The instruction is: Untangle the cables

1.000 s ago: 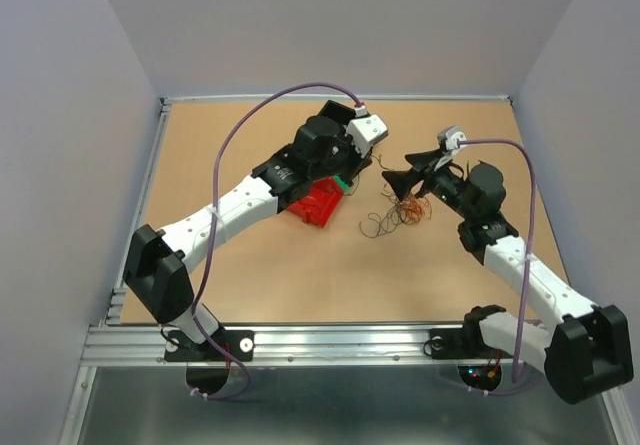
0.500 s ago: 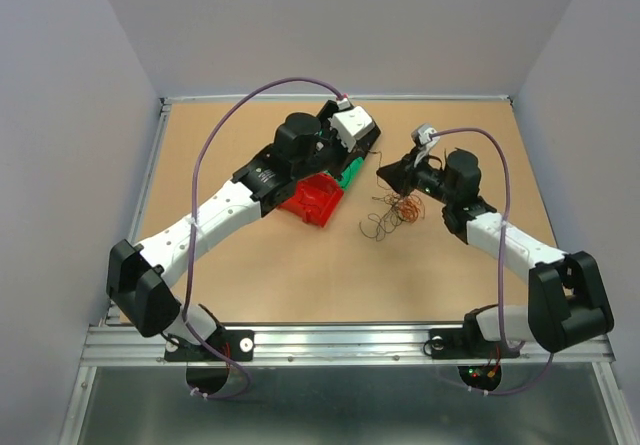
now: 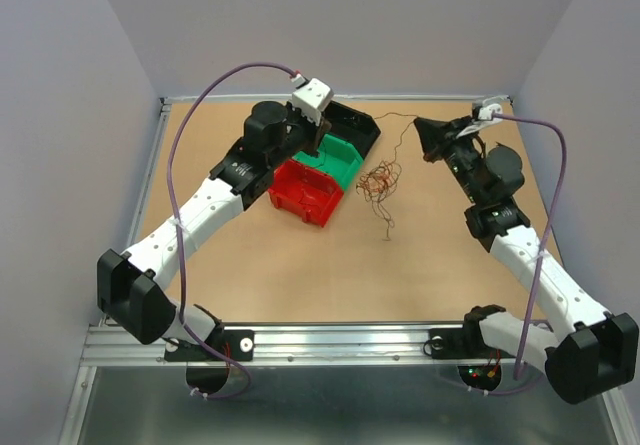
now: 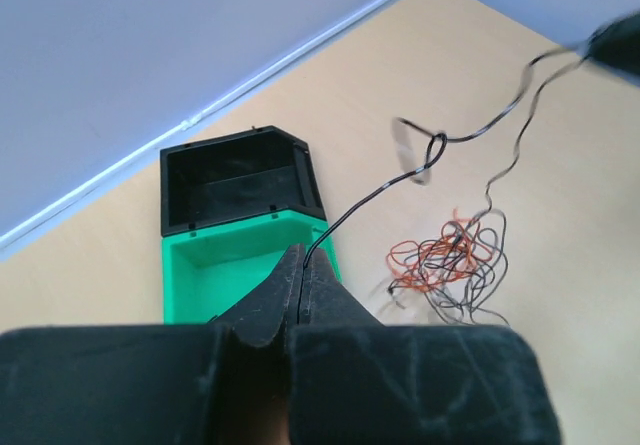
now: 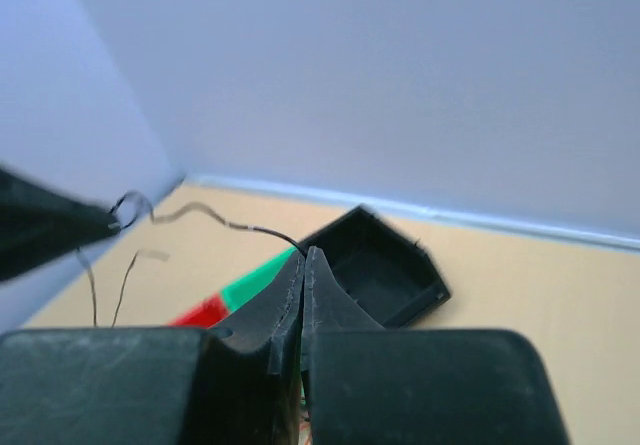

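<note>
The cables are a tangle of orange and black wires (image 3: 380, 180) on the table, also seen in the left wrist view as a tangle (image 4: 450, 260). One thin black cable (image 4: 432, 147) is drawn out of it and spans the air between both grippers. My left gripper (image 4: 303, 255) is shut on one end of it, above the green bin (image 4: 215, 275). My right gripper (image 5: 304, 253) is shut on the other end of that black cable (image 5: 240, 227). From above, the left gripper (image 3: 322, 141) and right gripper (image 3: 418, 125) stand apart, on either side of the tangle and further back.
Three open bins sit at the back left of the tangle: black (image 3: 352, 125), green (image 3: 335, 157) and red (image 3: 305, 193). The black bin (image 5: 380, 265) lies beside the green one. Grey walls close the table at the back and sides.
The right gripper has shut on the black cable. Both grippers have risen and drawn apart, stretching the cable between them. The tangle has been dragged toward the back.
</note>
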Robot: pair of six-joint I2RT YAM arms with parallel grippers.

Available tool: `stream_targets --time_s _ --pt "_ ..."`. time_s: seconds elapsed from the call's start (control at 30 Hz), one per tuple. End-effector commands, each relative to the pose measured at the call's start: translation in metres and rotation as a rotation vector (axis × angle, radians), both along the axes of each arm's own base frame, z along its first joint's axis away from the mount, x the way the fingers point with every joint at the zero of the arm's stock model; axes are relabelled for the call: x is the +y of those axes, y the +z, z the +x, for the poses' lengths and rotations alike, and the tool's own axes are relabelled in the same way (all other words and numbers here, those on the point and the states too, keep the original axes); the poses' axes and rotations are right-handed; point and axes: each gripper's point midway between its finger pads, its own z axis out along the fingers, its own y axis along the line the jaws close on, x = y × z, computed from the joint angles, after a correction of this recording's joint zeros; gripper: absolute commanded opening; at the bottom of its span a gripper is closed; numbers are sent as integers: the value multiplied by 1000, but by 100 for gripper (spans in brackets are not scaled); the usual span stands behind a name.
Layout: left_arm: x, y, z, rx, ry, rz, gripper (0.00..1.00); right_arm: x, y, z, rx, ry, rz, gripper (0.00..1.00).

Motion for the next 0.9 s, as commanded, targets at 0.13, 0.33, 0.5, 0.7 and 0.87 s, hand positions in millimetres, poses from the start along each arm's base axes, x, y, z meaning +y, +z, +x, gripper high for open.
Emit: stream_targets --time_s 0.13,0.33,0.5,0.7,0.87 --pt "52 27 31 -41 171 -131 0 -98 44 2 -2 -520 250 1" --pt "54 13 45 -15 179 -123 0 -118 69 -5 -23 -619 306 1" --pt "45 1 50 -2 137 -94 0 -120 111 -15 -97 -603 334 1" --pt "34 1 39 -13 50 -108 0 -55 214 -29 -229 -222 267 0" --pt "33 3 32 -44 17 -115 0 -42 164 -16 -121 -182 248 1"
